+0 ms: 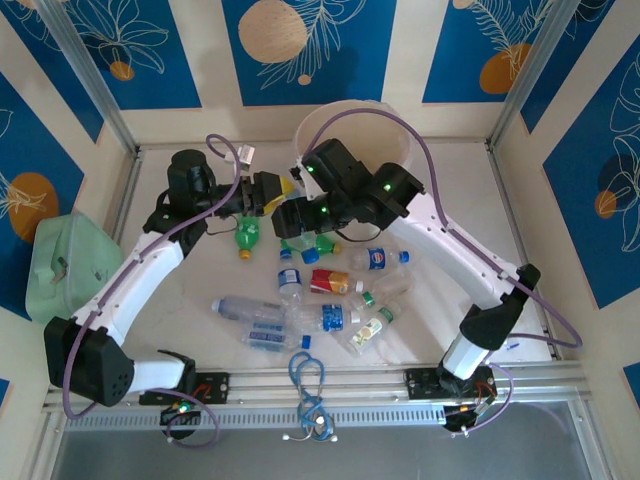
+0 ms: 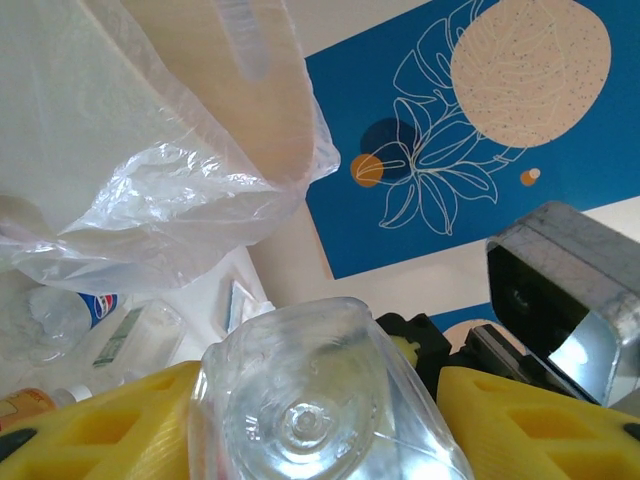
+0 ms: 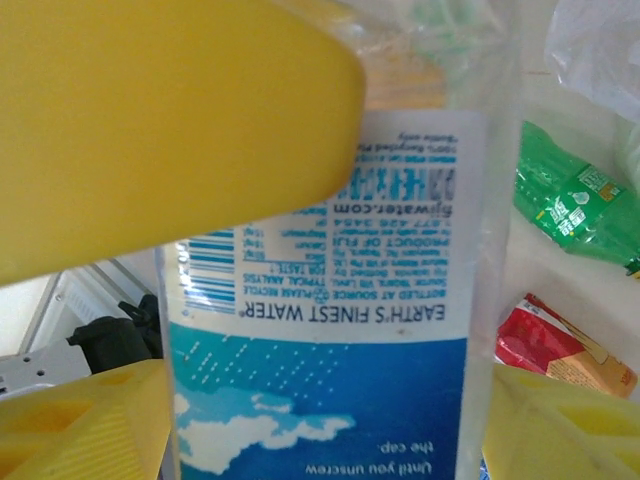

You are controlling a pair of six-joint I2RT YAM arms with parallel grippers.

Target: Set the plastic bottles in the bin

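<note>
A clear bottle with a blue and white label (image 3: pixel 330 380) hangs between both arms, just in front of the bin (image 1: pixel 345 104). My left gripper (image 2: pixel 320 420) is shut on it near its base (image 2: pixel 300 420), yellow fingers (image 2: pixel 110 430) on both sides. My right gripper (image 3: pixel 330 420) is closing on the label from the other side, and one left finger (image 3: pixel 160 110) crosses above. The two grippers meet in the top view, left (image 1: pixel 268 192) and right (image 1: pixel 290 210). Several plastic bottles lie on the table: a green one (image 1: pixel 247 238), a red-labelled one (image 1: pixel 330 282), a blue-labelled one (image 1: pixel 378 259).
The bin's white bag liner (image 2: pixel 150 200) hangs over its rim, close above the left gripper. A mint-green box (image 1: pixel 70 265) sits beyond the table's left edge. A blue cable loop (image 1: pixel 307 375) lies at the near rail. More bottles (image 1: pixel 325 318) crowd the table's middle.
</note>
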